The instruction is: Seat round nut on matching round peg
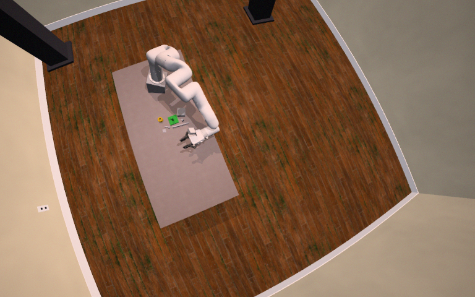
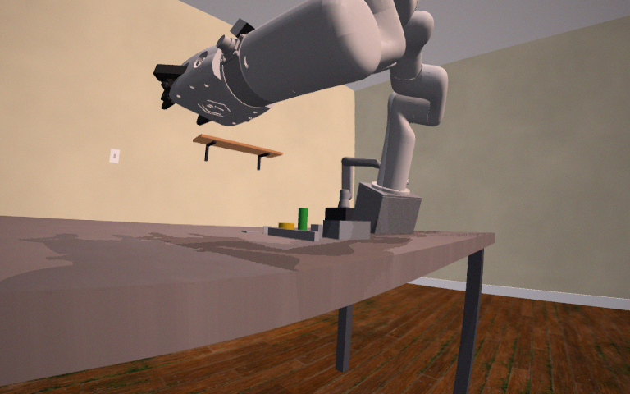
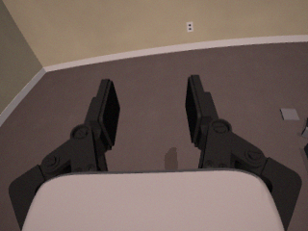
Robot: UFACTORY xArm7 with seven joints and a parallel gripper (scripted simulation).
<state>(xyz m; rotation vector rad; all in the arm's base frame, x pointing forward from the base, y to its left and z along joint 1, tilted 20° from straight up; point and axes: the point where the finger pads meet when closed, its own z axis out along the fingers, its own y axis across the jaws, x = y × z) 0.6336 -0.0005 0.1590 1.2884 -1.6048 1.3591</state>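
Note:
The yellow round nut [image 1: 159,119] lies flat on the table, left of the green round peg [image 1: 172,120] on its green base. In the exterior view the nut [image 2: 286,226] sits just left of the upright green peg [image 2: 303,218]. My gripper [image 1: 185,142] hangs well above the table, to the right of the peg and away from the nut. In the wrist view the fingers stand partly open with nothing between them and only bare table below. In the exterior view the fingertips [image 2: 165,90] stick out at the left end of the gripper.
A grey bar [image 1: 180,124] and a grey block [image 1: 180,112] lie beside the peg base. A small grey square [image 1: 164,130] lies on the table and also shows at the right of the wrist view [image 3: 289,115]. The arm's pedestal [image 2: 389,213] stands at the table's far end.

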